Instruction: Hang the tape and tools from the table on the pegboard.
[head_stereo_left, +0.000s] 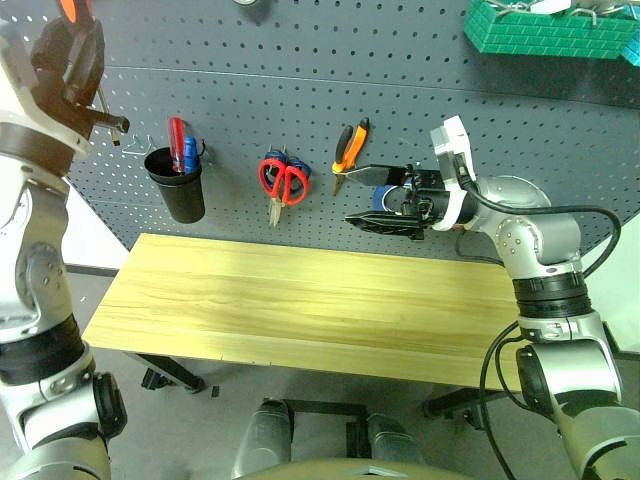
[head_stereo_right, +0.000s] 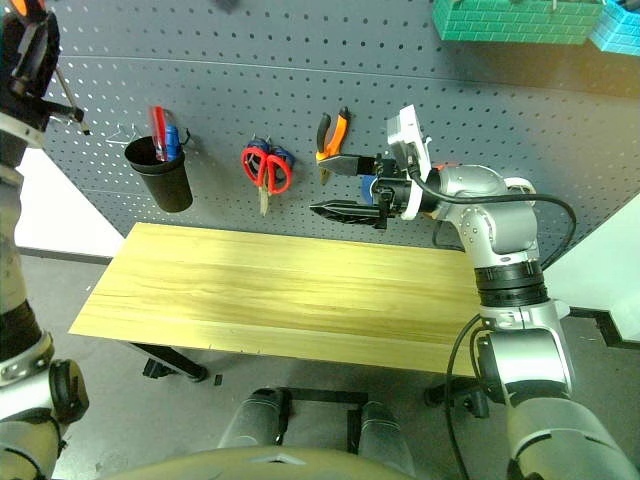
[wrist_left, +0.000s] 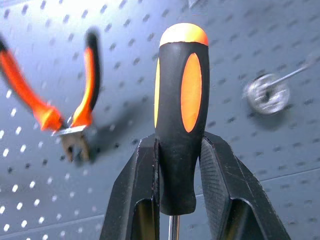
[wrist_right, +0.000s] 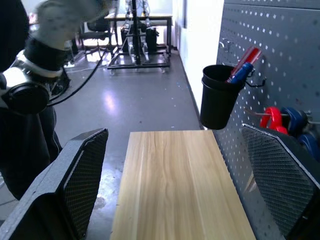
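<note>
My left gripper is shut on the screwdriver, clamping its orange-and-black handle. It is raised at the far left, close to the dark grey pegboard. Red-handled scissors hang on the pegboard at its middle. Orange-and-black pliers hang just to their right. My right gripper stands open and empty above the back of the light wooden table, pointing left just below the pliers. The tape is on the pegboard just behind my right gripper's fingers.
A black cup with red and blue handles in it hangs on the pegboard left of the scissors. Blue-handled scissors sit behind the red ones. Green bins hang at the top right. A round metal piece is fixed to the board.
</note>
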